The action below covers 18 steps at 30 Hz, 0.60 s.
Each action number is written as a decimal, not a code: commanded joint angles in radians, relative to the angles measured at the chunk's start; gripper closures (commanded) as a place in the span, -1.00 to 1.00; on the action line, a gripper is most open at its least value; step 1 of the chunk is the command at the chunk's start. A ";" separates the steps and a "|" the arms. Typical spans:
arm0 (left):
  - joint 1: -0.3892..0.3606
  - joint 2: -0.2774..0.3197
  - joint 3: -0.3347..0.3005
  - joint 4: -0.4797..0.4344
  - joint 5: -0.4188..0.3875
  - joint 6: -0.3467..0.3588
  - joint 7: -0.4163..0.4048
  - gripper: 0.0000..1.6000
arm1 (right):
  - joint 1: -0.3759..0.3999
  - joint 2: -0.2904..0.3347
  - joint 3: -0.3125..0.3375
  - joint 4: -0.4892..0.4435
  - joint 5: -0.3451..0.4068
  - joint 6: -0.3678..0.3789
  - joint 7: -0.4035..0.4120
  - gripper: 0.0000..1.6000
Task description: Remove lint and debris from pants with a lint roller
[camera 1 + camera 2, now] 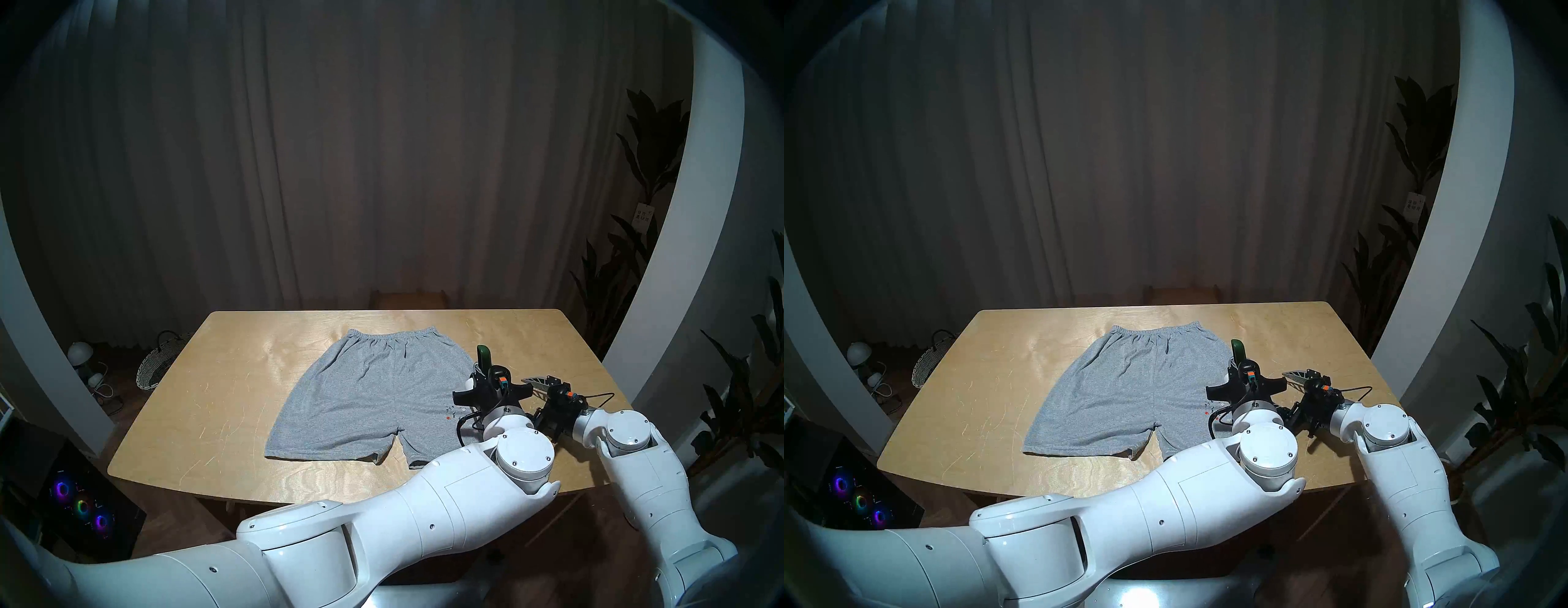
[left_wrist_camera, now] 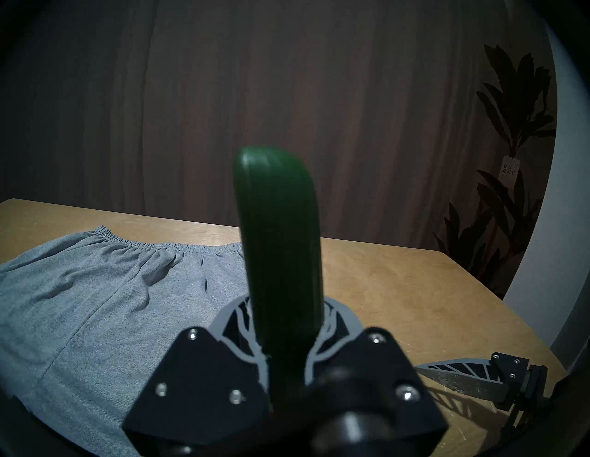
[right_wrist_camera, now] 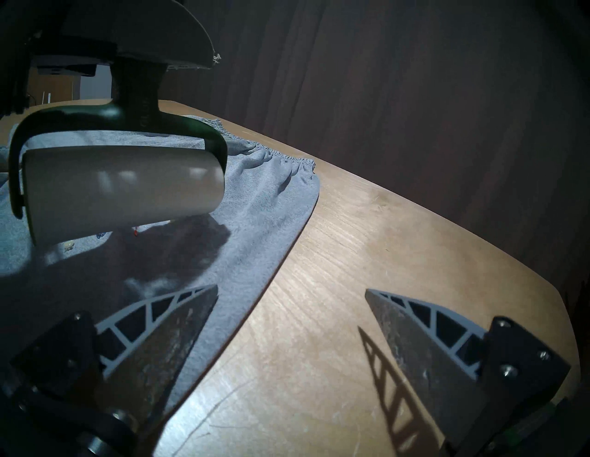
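A big wooden table point(image 1: 203, 382) fills the middle of the room. Grey shorts point(image 1: 369, 395) lie flat on it, with the stretchy waist at the far side and the two short legs pointing toward the robot.

The left gripper point(image 2: 287, 344) is squeezed tight on the dark green handle of the lint roller point(image 3: 124, 188). The handle sticks up past the fingers. The white sticky roll hangs below, over the right leg of the shorts, just above the cloth, and its dark shadow falls on the cloth.

The right gripper point(image 3: 290, 306) sits beside it with its two fingers wide apart and nothing between them. One finger is over the edge of the shorts and the other is over bare table.

A few tiny red, dark and white specks point(image 1: 450, 412) lie on the right leg, right under the roll.
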 commanded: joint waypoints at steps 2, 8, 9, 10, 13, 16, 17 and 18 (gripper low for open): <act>-0.054 -0.050 0.021 0.029 -0.012 -0.031 -0.004 1.00 | 0.000 0.006 0.001 -0.018 0.010 0.010 0.020 -1.00; -0.065 -0.058 0.062 0.078 -0.034 -0.044 0.005 1.00 | -0.006 -0.002 0.002 -0.023 -0.004 0.010 -0.005 -1.00; -0.065 -0.058 0.072 0.085 -0.034 -0.046 0.012 1.00 | -0.008 -0.006 0.003 -0.025 -0.007 0.013 -0.014 -1.00; -0.065 -0.058 0.072 0.085 -0.034 -0.046 0.012 1.00 | -0.008 -0.006 0.003 -0.025 -0.007 0.013 -0.014 -1.00; -0.068 -0.058 0.091 0.099 -0.025 -0.056 0.031 1.00 | -0.006 -0.005 -0.001 -0.023 -0.006 0.021 -0.012 -1.00; -0.059 -0.048 0.089 0.087 -0.019 -0.073 0.051 1.00 | -0.003 -0.008 -0.004 -0.024 -0.009 0.025 -0.017 -1.00; -0.057 -0.045 0.090 0.083 -0.015 -0.075 0.054 1.00 | 0.000 -0.008 -0.005 -0.023 -0.011 0.026 -0.018 -1.00; -0.053 -0.039 0.094 0.077 -0.016 -0.078 0.063 1.00 | 0.006 -0.010 -0.008 -0.018 -0.015 0.028 -0.021 -1.00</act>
